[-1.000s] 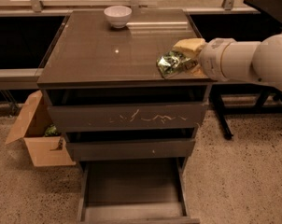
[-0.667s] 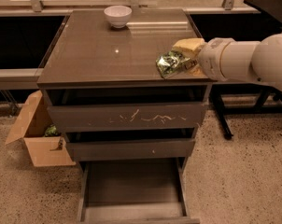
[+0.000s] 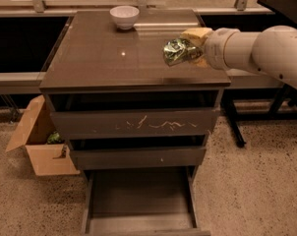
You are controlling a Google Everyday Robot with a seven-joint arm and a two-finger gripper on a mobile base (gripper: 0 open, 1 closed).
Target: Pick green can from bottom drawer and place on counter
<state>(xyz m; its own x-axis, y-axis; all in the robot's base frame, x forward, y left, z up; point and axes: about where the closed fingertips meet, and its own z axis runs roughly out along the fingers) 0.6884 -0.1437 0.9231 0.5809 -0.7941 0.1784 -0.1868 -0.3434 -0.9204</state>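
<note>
The gripper (image 3: 187, 48), reaching in from the right, pinches the green can (image 3: 174, 52) at its right end, low over the bench's (image 3: 104, 58) right side, so release is straight down, with the bottom drawer (image 3: 138, 200) open below.

Crumpled green-and-silver can (image 3: 177, 51) - tilted, clamped in gripper (image 3: 190, 48) at right side of counter (image 3: 109, 58), towards front edge; unclear whether touching the top. Glossy grey-brown counter, flat, square, faintly reflecting. Bottom drawer (image 3: 138, 195) standing open below the other two - shallow dark tray, flat base, plain front.
</note>
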